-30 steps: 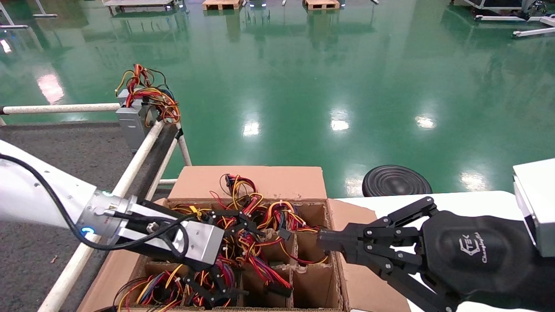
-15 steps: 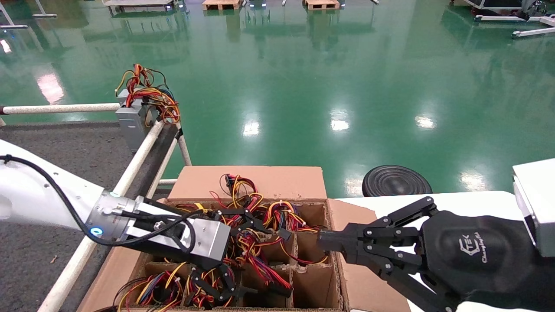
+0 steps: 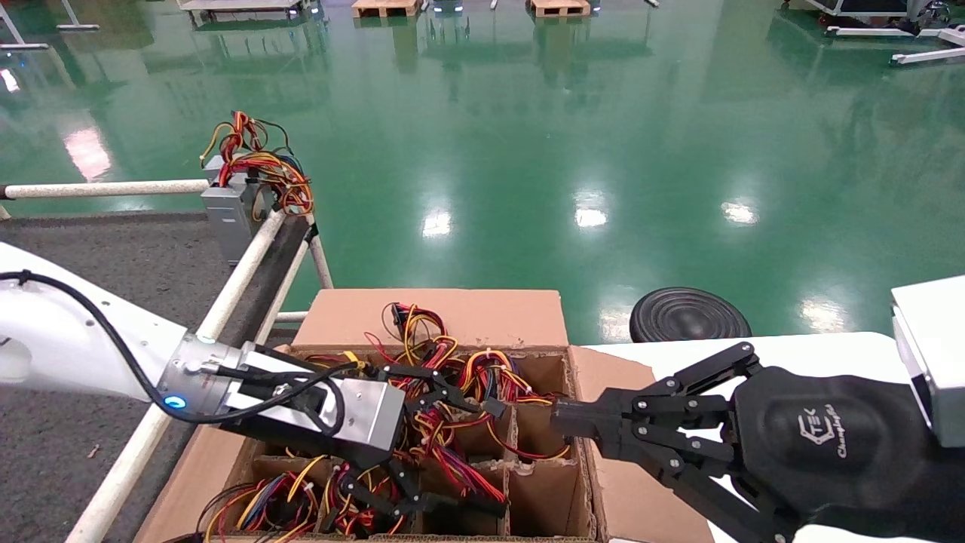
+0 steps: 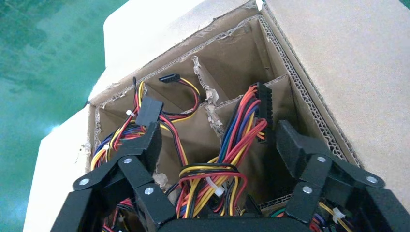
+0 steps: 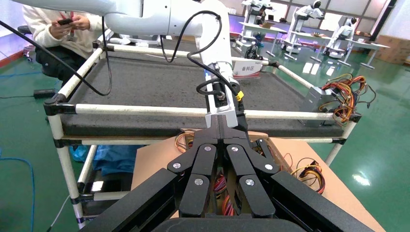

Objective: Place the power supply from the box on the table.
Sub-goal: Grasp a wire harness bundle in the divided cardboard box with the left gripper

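Observation:
The box (image 3: 452,317) stands in front of me, some of its cardboard cells full of red, yellow and orange wires. Only the wires of the power supply (image 3: 445,434) show; its metal body is hidden in the cells. My left gripper (image 3: 433,445) reaches into the box from the left and is open. In the left wrist view a tied wire bundle (image 4: 232,145) rises between the spread fingers of that gripper (image 4: 220,140), untouched by either pad. My right gripper (image 3: 562,421) is shut and empty, hovering at the box's right rim. The table (image 3: 90,256) lies to the left.
A grey unit heaped with tangled wires (image 3: 230,207) sits at the table's far corner by the white tube rails (image 3: 241,271). A black round disc (image 3: 690,315) lies on the green floor. A white surface (image 3: 829,347) runs under my right arm. A seated person (image 5: 63,29) is beyond the table.
My left gripper has slid slightly rightward over the box's wires, still open. The right arm has not moved.

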Tool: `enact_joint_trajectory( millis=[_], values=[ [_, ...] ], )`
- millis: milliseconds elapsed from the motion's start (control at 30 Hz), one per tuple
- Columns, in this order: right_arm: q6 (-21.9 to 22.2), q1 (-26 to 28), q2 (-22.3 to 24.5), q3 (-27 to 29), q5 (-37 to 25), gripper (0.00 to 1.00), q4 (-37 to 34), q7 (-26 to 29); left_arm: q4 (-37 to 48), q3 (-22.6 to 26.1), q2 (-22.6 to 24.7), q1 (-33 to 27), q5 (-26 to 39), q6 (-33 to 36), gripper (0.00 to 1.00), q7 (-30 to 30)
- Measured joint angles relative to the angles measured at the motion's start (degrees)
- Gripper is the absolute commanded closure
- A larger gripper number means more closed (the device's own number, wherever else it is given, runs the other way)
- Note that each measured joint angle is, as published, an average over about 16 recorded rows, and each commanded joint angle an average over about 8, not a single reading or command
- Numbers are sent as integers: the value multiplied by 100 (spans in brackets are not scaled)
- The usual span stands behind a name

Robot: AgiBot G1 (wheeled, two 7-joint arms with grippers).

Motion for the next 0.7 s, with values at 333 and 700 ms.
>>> enact_joint_trajectory(
  millis=[333,700],
  values=[
    [0,0,0,0,0,100,0,0,202,59,65,-26,-99,50,100,102],
    [0,0,0,0,0,100,0,0,387,141,92,-38,-224,112,100,218]
  ],
)
